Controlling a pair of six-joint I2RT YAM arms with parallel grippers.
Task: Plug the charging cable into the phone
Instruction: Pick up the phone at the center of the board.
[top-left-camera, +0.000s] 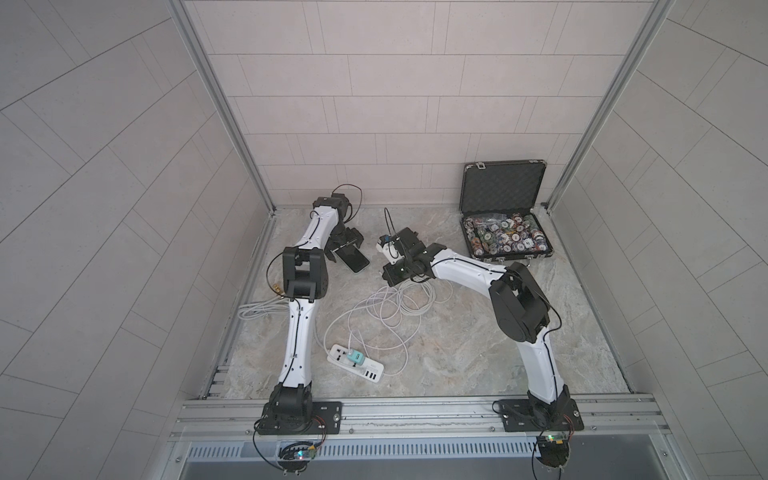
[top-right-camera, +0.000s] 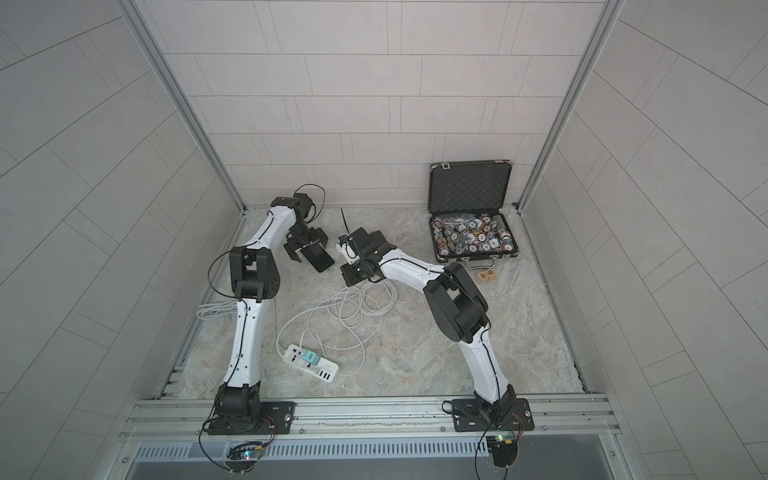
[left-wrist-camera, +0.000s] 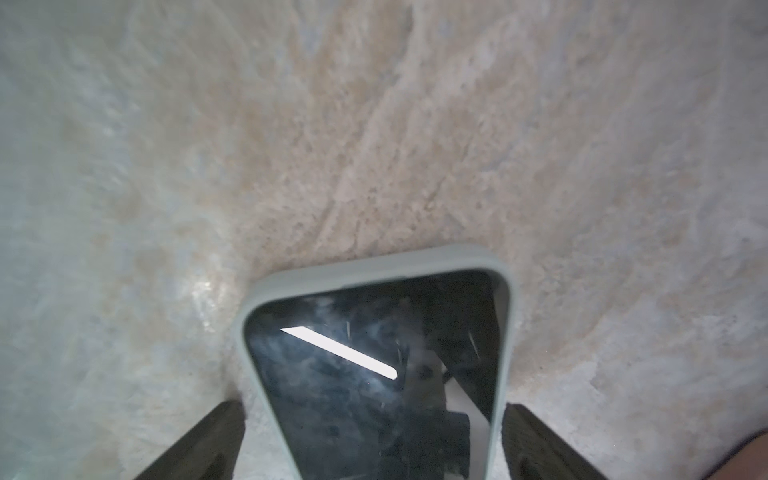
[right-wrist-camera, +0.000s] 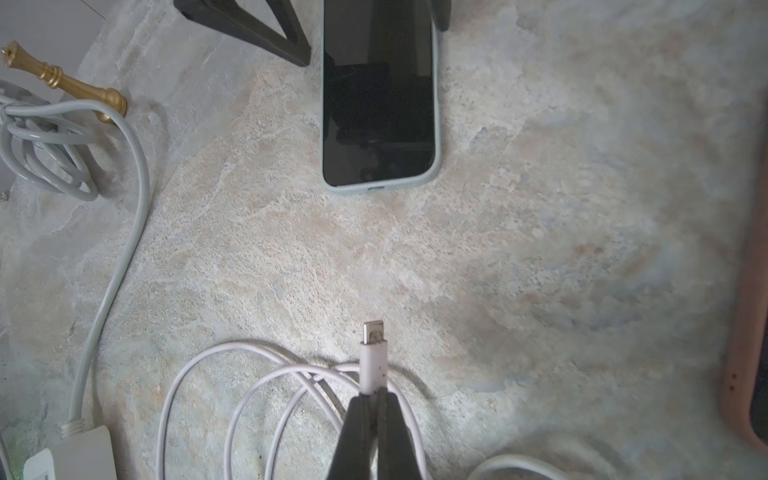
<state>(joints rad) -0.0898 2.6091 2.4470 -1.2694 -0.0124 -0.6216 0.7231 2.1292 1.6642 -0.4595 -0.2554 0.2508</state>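
Low down, right tool (right-wrist-camera: 376, 395) pinches plug (right-wrist-camera: 372, 357).

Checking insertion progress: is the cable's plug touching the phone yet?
Apart. The right wrist view shows bare table between the plug, pinched in the right tool, and the port end of the phone.
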